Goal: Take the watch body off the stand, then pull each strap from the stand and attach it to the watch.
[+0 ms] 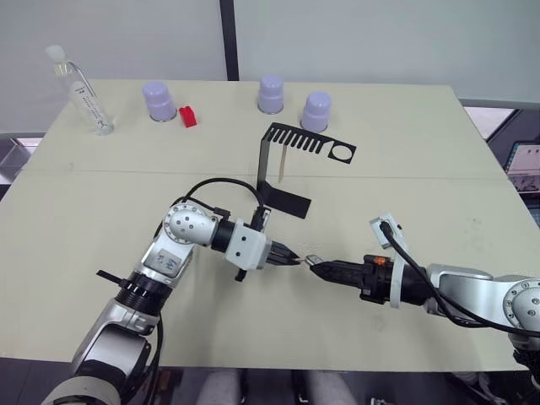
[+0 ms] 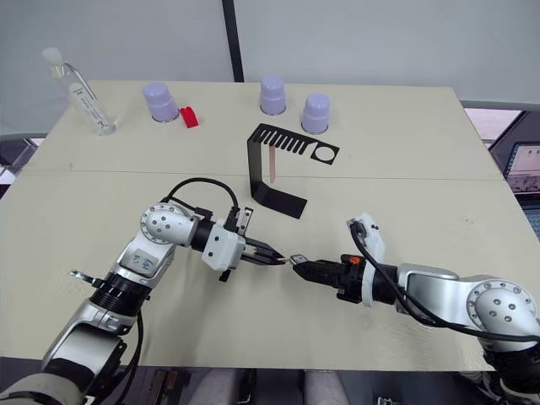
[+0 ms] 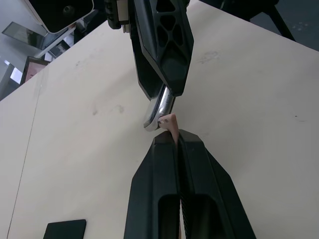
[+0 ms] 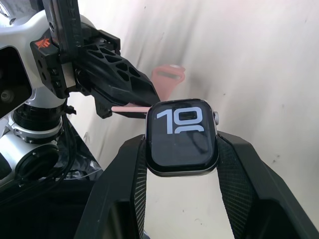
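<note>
- Black fingers of the right gripper [image 4: 180,149] are clamped on either side of the watch body [image 4: 180,137], whose lit screen faces the wrist camera and shows large white digits.
- Left gripper [image 3: 175,142] has its fingers closed on a pale pink strap [image 3: 171,122]; the strap's end protrudes just past the fingertips and touches the metal edge of the watch body.
- Both grippers meet tip to tip above the front middle of the beige table [image 1: 101,202], near its front edge, in front of the stand's base.
- Stand [image 1: 278,164] sits upright at mid-table, a short way behind the grippers; its slotted arm ends in a ring [image 1: 342,153] pointing toward the robot's right.
- Second strap [image 2: 275,165] hangs from the slotted arm, beside the upright post.
- Back of table: three lavender cups [image 1: 271,94] upside down, a small red block [image 1: 187,116] just beside the leftmost cup, and a clear bottle [image 1: 82,89] tilted at the far left corner.
</note>
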Motion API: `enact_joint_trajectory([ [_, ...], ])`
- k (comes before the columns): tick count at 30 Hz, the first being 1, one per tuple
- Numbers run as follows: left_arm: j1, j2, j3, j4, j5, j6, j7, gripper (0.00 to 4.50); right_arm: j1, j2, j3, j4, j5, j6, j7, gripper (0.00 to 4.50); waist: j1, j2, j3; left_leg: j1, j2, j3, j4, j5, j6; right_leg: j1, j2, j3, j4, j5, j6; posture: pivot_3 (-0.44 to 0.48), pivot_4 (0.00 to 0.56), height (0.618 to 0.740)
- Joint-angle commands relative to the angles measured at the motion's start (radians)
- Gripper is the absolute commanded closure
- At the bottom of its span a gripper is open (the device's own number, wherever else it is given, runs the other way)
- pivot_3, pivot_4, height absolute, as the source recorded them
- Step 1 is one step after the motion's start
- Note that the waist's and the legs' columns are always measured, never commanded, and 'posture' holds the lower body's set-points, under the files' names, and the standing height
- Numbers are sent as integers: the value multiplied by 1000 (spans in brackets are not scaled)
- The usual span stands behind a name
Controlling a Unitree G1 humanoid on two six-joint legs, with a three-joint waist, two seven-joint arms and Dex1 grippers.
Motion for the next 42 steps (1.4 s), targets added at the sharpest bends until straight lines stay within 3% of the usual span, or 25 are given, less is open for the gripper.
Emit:
enact_joint_trajectory([
  [1, -18, -27, -19, -22, -2, -1, 19, 4500, -32, 11, 8, -34, 26, 5, 25, 3009, 0, 0, 0, 0, 0, 0, 0, 0, 0, 0, 0, 0, 0, 0, 0, 0, 150, 740],
  [42, -35, -92, -51, 10, 82, -23, 76, 4500, -125, -10, 53, -9, 26, 54, 20, 3009, 0, 0, 0, 0, 0, 0, 0, 0, 0, 0, 0, 0, 0, 0, 0, 0, 150, 740],
])
